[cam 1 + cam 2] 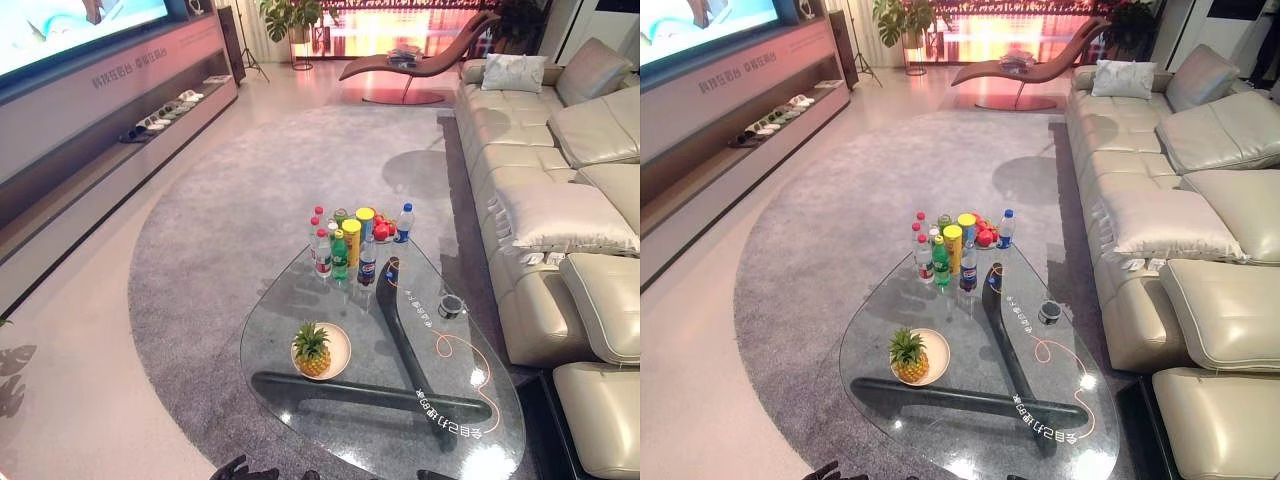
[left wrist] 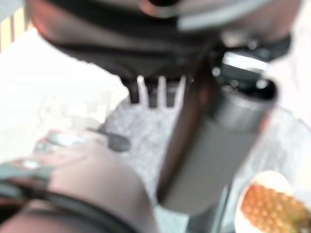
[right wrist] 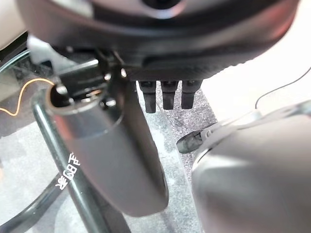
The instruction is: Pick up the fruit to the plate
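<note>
Your golden pineapple [image 1: 313,350] already stands upright on the round cream plate [image 1: 340,352] on the clear glass coffee table [image 1: 470,400]. Left hand [image 2: 150,92] and right hand [image 3: 167,94] hang relaxed, holding nothing. Reach carelessly and you risk toppling it.

A living room, or a showroom set up as one.
You're looking at a cream leather sofa [image 1: 560,170] beside a glass table [image 1: 470,395] on a round grey rug [image 1: 220,230], a long TV unit [image 1: 100,110] along the wall, a lounge chair [image 1: 415,62] and potted plants [image 1: 290,18] behind.
</note>
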